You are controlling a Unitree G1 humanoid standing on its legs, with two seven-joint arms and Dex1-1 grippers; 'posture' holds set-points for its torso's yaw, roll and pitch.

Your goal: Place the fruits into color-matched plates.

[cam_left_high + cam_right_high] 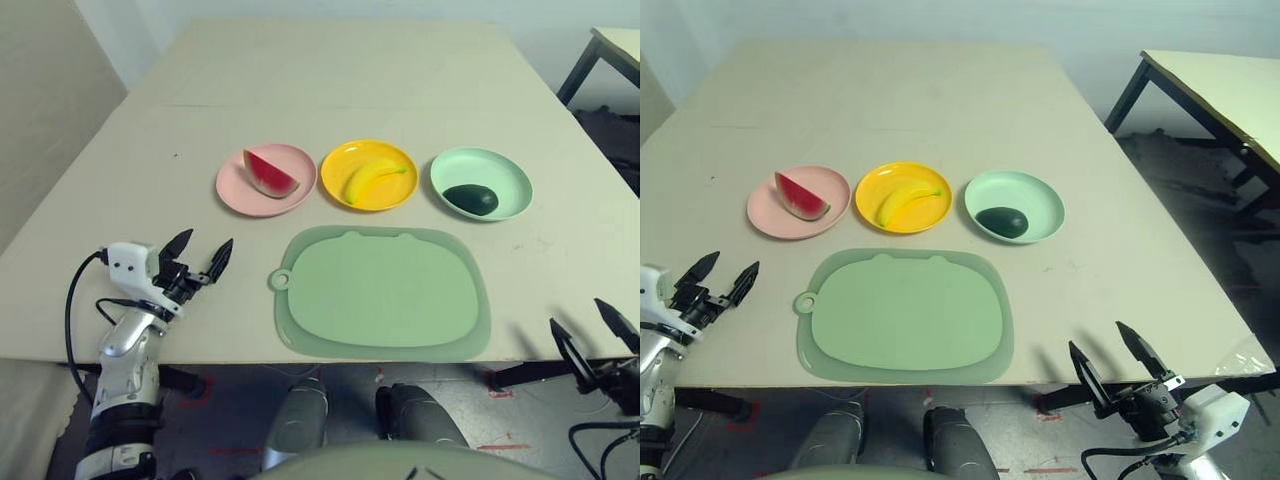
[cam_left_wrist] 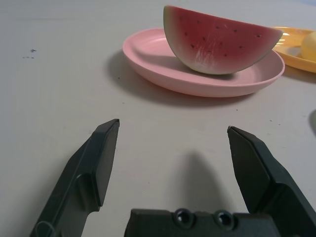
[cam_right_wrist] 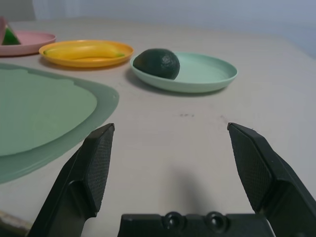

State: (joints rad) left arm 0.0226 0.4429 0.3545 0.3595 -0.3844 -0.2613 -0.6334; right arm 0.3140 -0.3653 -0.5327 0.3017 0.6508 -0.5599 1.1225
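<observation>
A red watermelon wedge (image 1: pixel 269 172) lies in the pale pink plate (image 1: pixel 236 189). The yellow banana (image 1: pixel 372 178) rests in the bright yellow plate (image 1: pixel 340 163). A dark green avocado (image 1: pixel 470 198) sits in the mint green plate (image 1: pixel 500 169). The three plates stand in a row across the middle of the table. My left gripper (image 1: pixel 203 255) hovers open and empty near the table's front left, short of the pink plate. At the front right edge my right gripper (image 1: pixel 1108 359) is open and empty, pointing toward the green plate (image 3: pixel 207 71).
A large pale green mat (image 1: pixel 380 290) with a hole tab lies in front of the plates, between my two grippers. A second table (image 1: pixel 1230 95) stands at the far right. A black cable (image 1: pixel 72 305) loops beside my left arm.
</observation>
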